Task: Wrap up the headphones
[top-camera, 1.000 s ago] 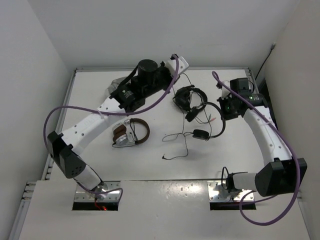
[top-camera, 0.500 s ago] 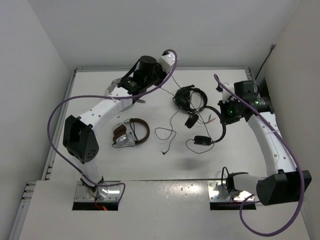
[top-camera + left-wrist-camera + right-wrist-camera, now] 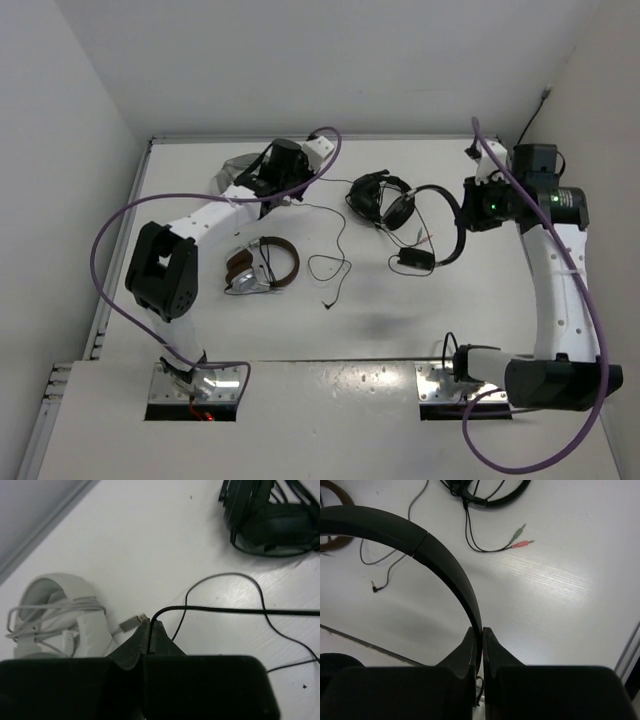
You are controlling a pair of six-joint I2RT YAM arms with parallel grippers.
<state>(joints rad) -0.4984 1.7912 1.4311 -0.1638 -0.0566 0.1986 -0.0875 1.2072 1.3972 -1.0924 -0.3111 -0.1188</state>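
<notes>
Left of the bulky black padded headphones (image 3: 372,193), my left gripper (image 3: 151,630) has its dark wedge-shaped fingers pressed together on the thin black cable (image 3: 240,611). This smooth cord runs straight from the tips toward that bulky pair, and a pale grey plastic headset (image 3: 55,610) wound in its own cord lies further left. Right of the bulky pair are the slim black on-ear headphones (image 3: 459,228), their two small round pads nearest it, and my right gripper (image 3: 481,635) pinches the flat, matte arc of their thin headband (image 3: 445,560) between its tips.
</notes>
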